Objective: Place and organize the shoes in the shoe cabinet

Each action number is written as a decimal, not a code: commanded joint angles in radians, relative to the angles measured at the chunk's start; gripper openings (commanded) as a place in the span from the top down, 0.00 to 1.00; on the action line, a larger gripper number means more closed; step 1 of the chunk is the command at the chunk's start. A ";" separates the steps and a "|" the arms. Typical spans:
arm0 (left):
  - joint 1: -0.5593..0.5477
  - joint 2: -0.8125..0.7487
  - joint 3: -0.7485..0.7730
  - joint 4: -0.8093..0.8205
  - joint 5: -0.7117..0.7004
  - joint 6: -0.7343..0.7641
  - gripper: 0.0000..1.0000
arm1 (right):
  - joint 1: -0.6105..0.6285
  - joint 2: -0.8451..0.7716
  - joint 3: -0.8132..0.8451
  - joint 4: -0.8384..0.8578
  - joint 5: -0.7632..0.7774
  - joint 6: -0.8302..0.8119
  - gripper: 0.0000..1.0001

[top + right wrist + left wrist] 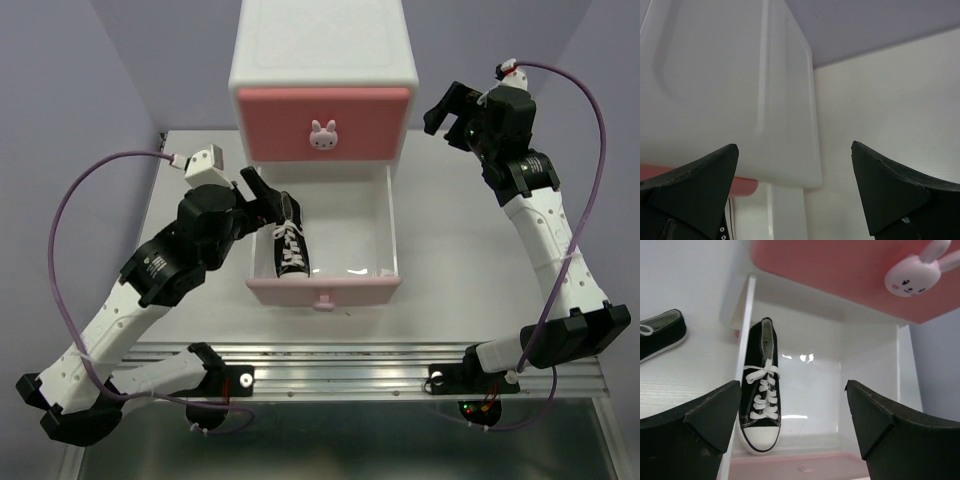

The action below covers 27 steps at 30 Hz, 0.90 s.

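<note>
Tabletop with white cabinet [322, 60] at the far middle, two robot arms mounted at the near edge. Upper drawer [322, 122], darker pink, shut, with bunny knob [322, 135] at its centre. Lower drawer [325, 291], pale pink front, standing open toward the arms. Inside it one black shoe [291, 250] with white laces, resting on its sole along the left wall, toe toward the pink front, heel toward the cabinet. Left claw [268, 195] hovering over the drawer's rear left corner, near the shoe's heel, fingers [705, 425] spread wide apart, gripping nothing and clear of the shoe. Second black shoe [660, 335], seen only from the left wrist, lying on the table [450, 290] just outside the drawer's left wall, partly cut off by the picture edge. Right claw [455, 115] raised beside the cabinet's upper right side, well apart from the open drawer, fingers [695, 185] likewise wide apart and empty, with the cabinet's white corner between them in the wrist view. Purple wall [100, 60] behind everything
</note>
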 commanded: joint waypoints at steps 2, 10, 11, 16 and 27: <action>0.032 -0.072 0.001 -0.174 -0.213 -0.186 0.01 | 0.002 -0.004 0.042 0.038 -0.009 -0.055 0.00; 0.456 -0.014 -0.114 -0.049 0.072 0.344 0.01 | 0.002 0.018 0.061 0.018 -0.034 -0.049 0.00; 0.510 -0.002 -0.126 -0.037 0.082 0.372 0.01 | 0.002 0.022 0.065 0.017 -0.040 -0.050 0.00; 0.841 0.075 -0.152 0.090 0.357 0.485 0.01 | 0.002 0.030 0.079 0.001 -0.057 -0.055 0.00; 1.082 0.357 -0.232 0.226 0.821 0.676 0.01 | 0.002 0.079 0.144 -0.034 -0.098 -0.044 0.00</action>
